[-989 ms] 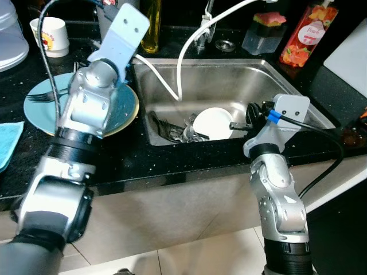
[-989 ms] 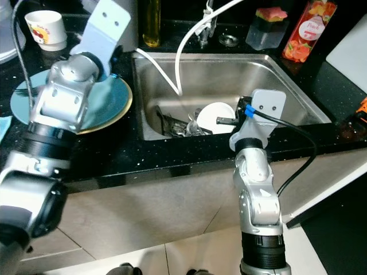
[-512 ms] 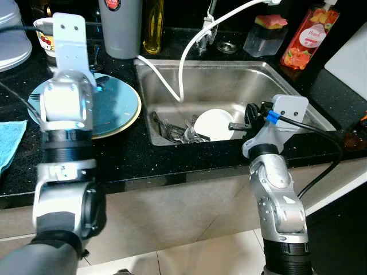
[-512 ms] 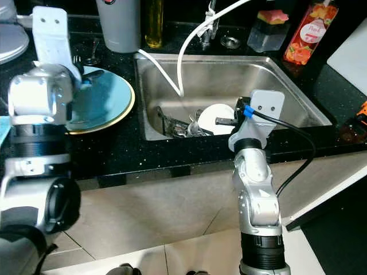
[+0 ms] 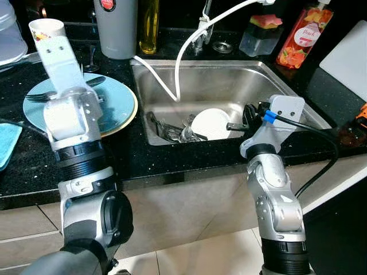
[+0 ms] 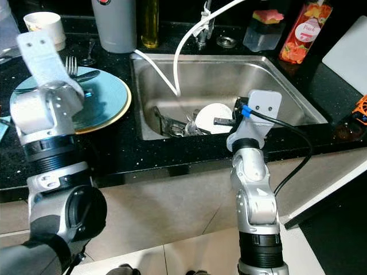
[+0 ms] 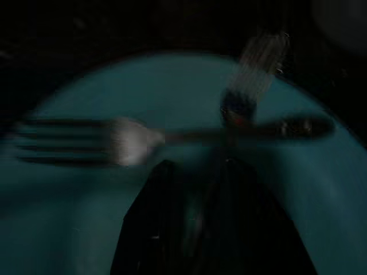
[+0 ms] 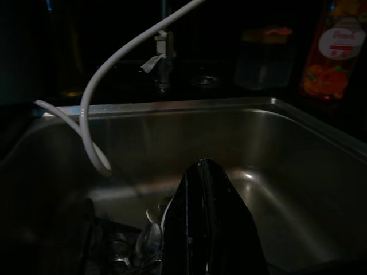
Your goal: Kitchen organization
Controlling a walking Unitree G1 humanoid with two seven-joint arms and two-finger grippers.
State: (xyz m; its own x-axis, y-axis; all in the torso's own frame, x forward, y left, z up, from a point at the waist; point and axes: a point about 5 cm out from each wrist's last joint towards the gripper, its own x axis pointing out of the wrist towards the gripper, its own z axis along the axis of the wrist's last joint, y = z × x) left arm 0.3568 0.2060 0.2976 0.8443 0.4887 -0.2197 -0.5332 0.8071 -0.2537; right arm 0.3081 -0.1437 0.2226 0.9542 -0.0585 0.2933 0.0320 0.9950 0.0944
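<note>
A blue plate [image 5: 117, 106] with a yellow rim lies on the black counter left of the steel sink [image 5: 229, 86]. A fork [image 7: 132, 140] rests across the plate, and a second fork is held over it. My left gripper [image 7: 200, 172] hovers just above the plate near the fork, fingers slightly apart and holding the second fork. In the sink sit a white dish [image 5: 209, 123] and a heap of cutlery [image 5: 169, 132]. My right gripper [image 5: 235, 125] is shut and empty at the sink's front right rim, pointing over the white dish.
A white hose [image 5: 180, 51] loops from the tap into the sink. Behind the plate stand a printed cup [image 5: 45, 27], a grey tumbler [image 5: 114, 28] and an oil bottle [image 5: 149, 26]. A red bottle [image 5: 298, 37] and a clear container [image 5: 261, 34] stand behind the sink. A blue cloth [image 5: 7, 143] lies far left.
My left arm has swung left from the sink's edge to over the blue plate. The right arm has held still. The camera has shifted slightly.
</note>
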